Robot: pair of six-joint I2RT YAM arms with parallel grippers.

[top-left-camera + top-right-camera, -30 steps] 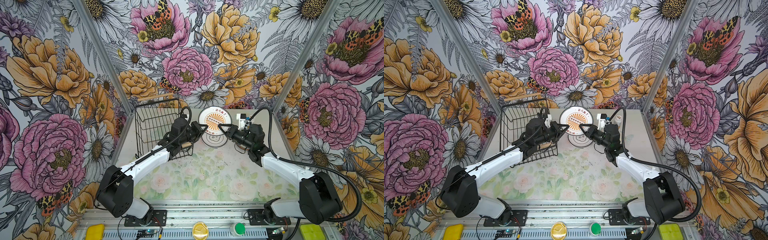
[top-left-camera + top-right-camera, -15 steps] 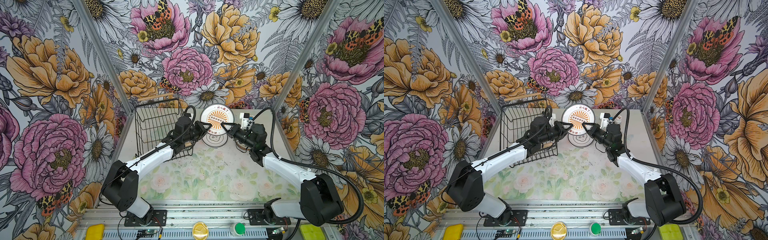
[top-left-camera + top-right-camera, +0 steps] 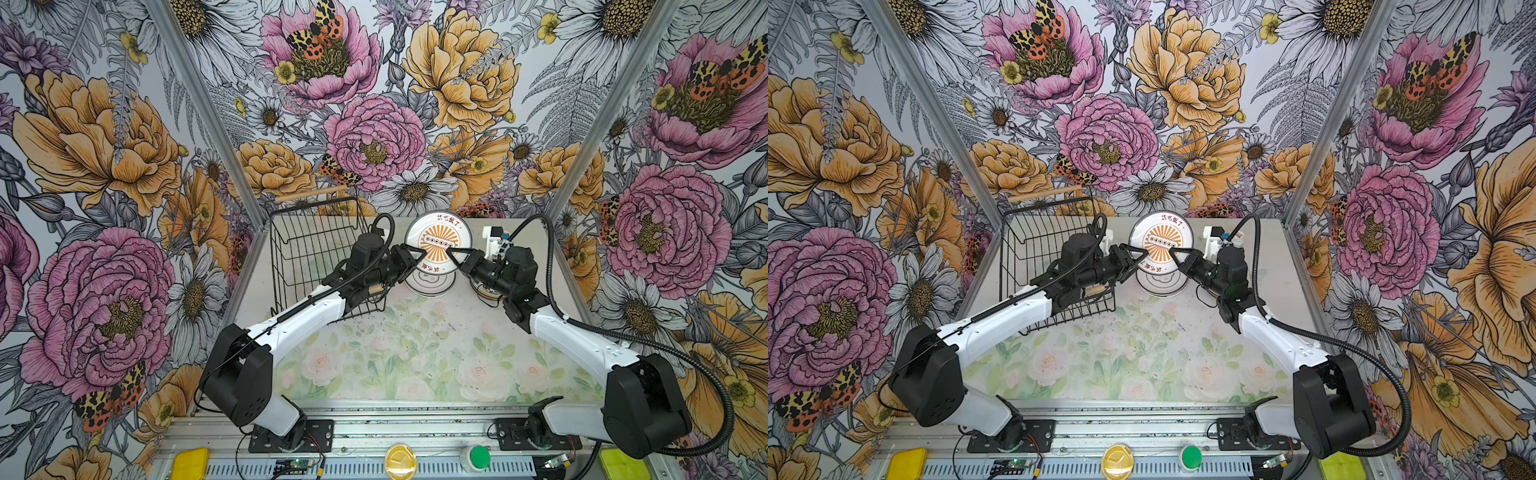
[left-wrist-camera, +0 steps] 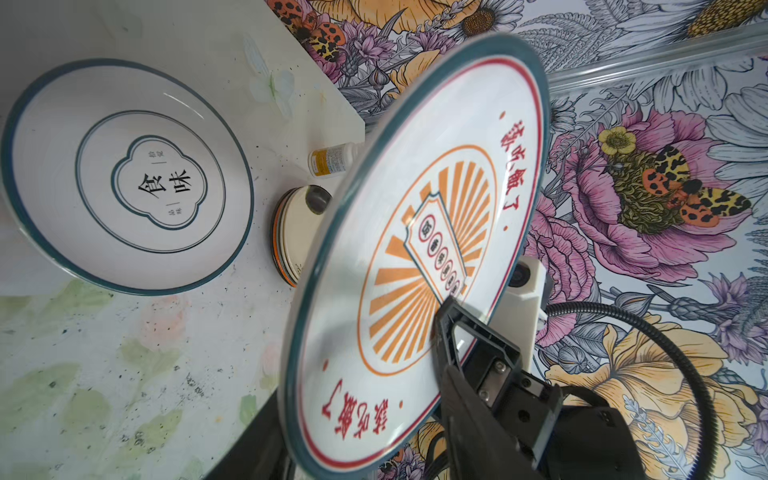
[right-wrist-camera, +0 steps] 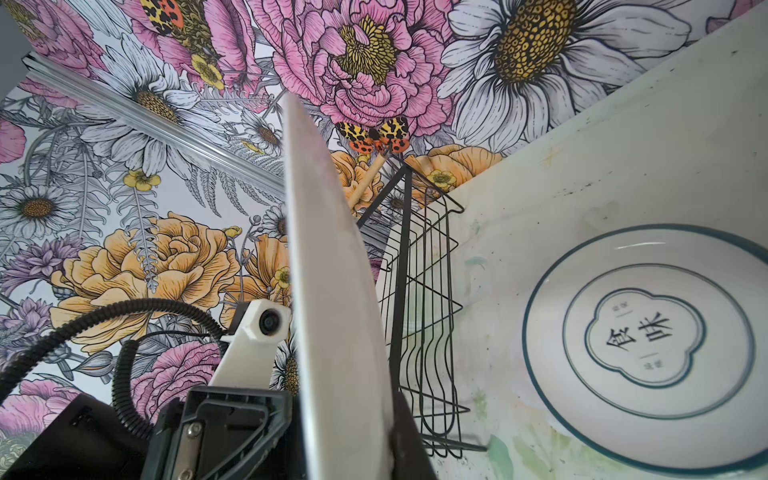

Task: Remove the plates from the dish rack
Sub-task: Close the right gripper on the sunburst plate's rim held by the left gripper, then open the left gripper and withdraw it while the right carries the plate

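The right hand (image 3: 454,257) is pinched tight on the rim of the sunburst plate (image 3: 436,241). The left wrist view shows one finger (image 4: 451,316) lying across the orange-rayed face, with the other behind the plate. The plate hangs tilted in the air above the surface (image 3: 415,357), just right of the dish rack (image 3: 291,237) in both top views, and its printed face is turned up toward the top cameras. At the plate's edge nearest the rack, the left hand (image 3: 414,258) has its fingers spread apart on either side of the rim. Whether they touch the rim cannot be told. The left arm reaches to it over the near right corner of the rack. The rack is a black wire basket that sits on the surface. It has one wooden handle (image 3: 309,194) along its far end, and a second handle (image 3: 376,288) shows beneath the left wrist at the near end. Directly under the held plate, beside the rack's right wall, a white plate (image 4: 124,178) with a dark rim and black characters lies face up. Farther from the rack, under the right arm, sits a low stack of plates (image 4: 291,232) with orange and dark edges and a cream top. A small white bottle (image 4: 332,160) is just beyond the stack.
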